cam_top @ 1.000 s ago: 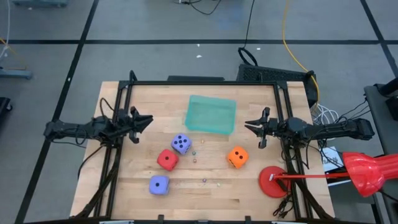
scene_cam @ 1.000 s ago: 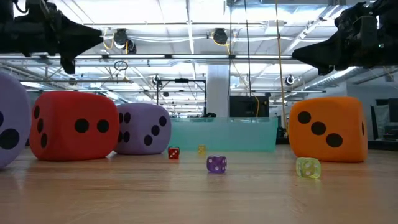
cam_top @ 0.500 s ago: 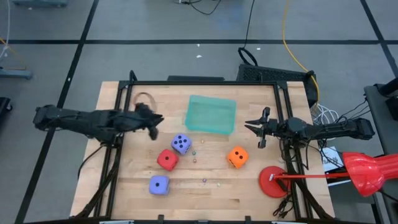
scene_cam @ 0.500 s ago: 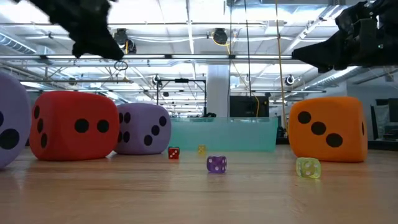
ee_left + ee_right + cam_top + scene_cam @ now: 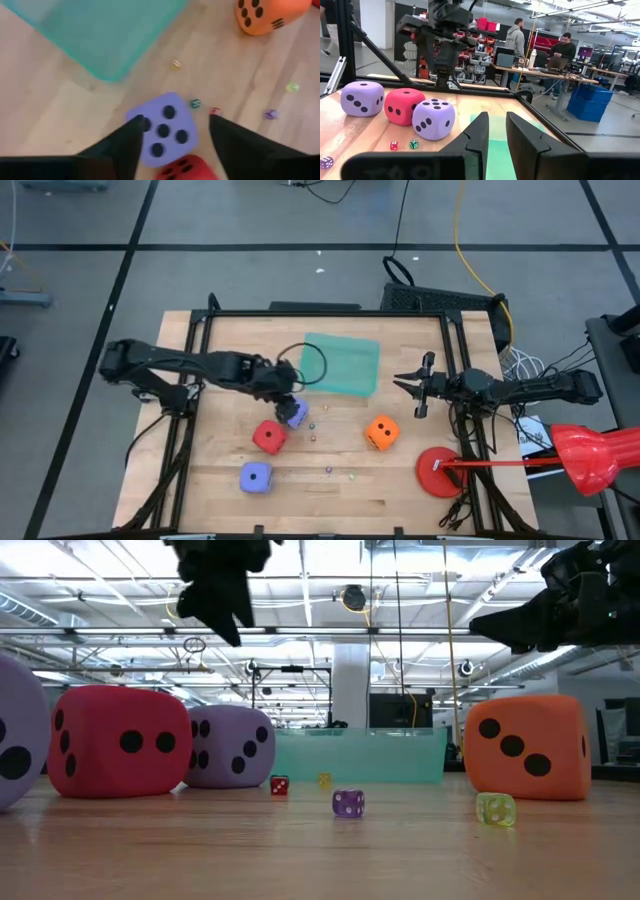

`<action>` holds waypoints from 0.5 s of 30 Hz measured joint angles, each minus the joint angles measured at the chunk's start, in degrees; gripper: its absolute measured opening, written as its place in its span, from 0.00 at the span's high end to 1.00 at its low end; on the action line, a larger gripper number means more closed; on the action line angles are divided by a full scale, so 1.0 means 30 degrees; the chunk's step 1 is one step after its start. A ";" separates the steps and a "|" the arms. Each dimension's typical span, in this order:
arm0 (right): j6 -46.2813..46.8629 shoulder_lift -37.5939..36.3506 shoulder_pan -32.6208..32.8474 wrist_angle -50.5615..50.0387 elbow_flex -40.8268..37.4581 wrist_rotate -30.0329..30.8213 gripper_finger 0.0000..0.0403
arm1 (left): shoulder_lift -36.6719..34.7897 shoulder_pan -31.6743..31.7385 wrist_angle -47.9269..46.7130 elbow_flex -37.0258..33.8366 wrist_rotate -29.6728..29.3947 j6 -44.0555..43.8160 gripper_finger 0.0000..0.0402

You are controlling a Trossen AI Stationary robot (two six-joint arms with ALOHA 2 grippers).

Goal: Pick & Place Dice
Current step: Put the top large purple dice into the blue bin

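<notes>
Four soft dice lie flat on the wooden table: a purple one [image 5: 296, 414] near the middle, a red one [image 5: 268, 437] beside it, a second purple one [image 5: 255, 477] nearer the front, and an orange one [image 5: 381, 432] to the right. My left gripper [image 5: 285, 387] is open and hangs above the middle purple die [image 5: 162, 127], pointing down, its fingers apart over the die's two sides without touching it. It shows high up in the low view [image 5: 225, 620]. My right gripper [image 5: 400, 384] waits at the table's right, its fingers a narrow gap apart [image 5: 498, 131].
A teal bin [image 5: 345, 365] stands at the far middle, just beyond my left gripper. Several tiny dice [image 5: 328, 470] are scattered between the big ones. A red disc [image 5: 440, 472] lies at the front right. People stand in the room behind.
My left gripper has swung from the table's left side toward the right, over to the middle purple die by the teal bin, and has tipped to point down. The dice have not moved.
</notes>
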 joint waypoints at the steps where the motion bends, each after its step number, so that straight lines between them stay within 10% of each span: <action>1: -0.0003 0.0004 0.0000 -0.0100 0.0000 -0.0008 0.85 | 0.0459 0.0013 -0.0119 0.0359 0.0263 -0.0295 0.30; 8: -0.0650 -0.0002 0.0000 -0.0048 0.0003 -0.0008 0.85 | 0.3289 0.0013 -0.1632 0.1939 0.1398 -0.1471 0.02; 15: -0.1463 -0.0002 0.0000 -0.0035 0.0003 -0.0003 0.85 | 0.4440 0.0315 -0.2450 0.2109 0.1999 -0.1826 0.07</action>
